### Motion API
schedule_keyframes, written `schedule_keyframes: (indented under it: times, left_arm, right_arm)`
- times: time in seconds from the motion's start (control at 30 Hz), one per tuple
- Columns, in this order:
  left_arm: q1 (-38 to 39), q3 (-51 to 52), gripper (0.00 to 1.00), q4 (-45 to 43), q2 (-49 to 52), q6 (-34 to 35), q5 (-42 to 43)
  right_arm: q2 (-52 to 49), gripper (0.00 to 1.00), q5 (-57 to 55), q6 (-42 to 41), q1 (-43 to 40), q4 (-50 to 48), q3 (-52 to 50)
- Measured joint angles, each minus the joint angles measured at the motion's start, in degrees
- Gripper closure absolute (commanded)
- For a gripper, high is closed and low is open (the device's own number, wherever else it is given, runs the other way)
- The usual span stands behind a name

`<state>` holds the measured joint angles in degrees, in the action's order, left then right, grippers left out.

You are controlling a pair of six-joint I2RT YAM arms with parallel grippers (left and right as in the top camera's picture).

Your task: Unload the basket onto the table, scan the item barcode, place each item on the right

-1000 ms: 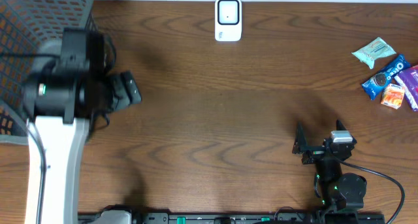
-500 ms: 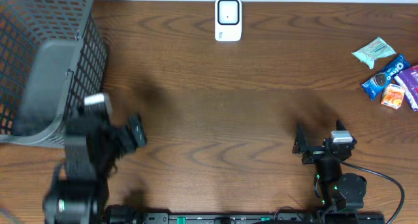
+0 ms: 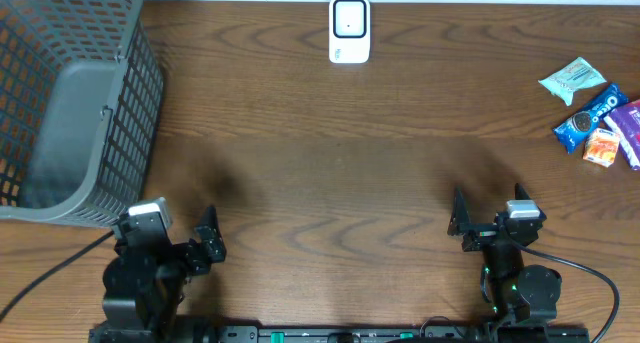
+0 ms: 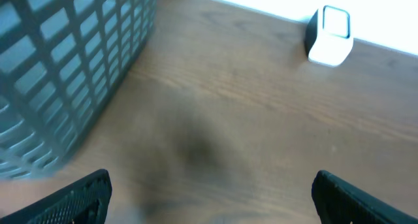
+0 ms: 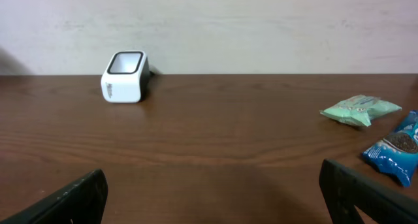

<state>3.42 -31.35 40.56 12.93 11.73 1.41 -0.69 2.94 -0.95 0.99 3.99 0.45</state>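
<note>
The snack packets (image 3: 590,115) lie in a small group at the right edge of the table (image 3: 330,163), well apart from the scanner (image 3: 349,29), which stands at the middle of the far edge; none of them is held. The left gripper (image 3: 205,245), which one second ago was up beside the basket (image 3: 140,113) at the far left corner, has come back to the near edge with its jaws wide apart and empty, the same as the right gripper (image 3: 475,223). I judge that only the right one is now at rest and that the right gripper, being nearer, should fetch the next packet for scanning.
</note>
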Motion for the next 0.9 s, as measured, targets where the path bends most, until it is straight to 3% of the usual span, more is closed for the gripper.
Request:
schedule_keyframes:
  times: [0.37, 0.6, 0.9]
  left_arm:
    - [0.0, 14.0, 0.02, -21.6, -9.7, -4.9, 4.2]
    - [0.0, 19.5, 0.02, -29.2, -12.1, -6.3, 5.8]
    - [-1.8, 28.0, 0.02, -46.0, -12.3, -7.0, 5.2]
  right_arm:
    - [0.0, 0.01, 0.0, 0.0, 0.0, 0.0, 0.0]
    - [0.0, 0.01, 0.0, 0.0, 0.0, 0.0, 0.0]
    - [0.0, 0.01, 0.0, 0.0, 0.0, 0.0, 0.0]
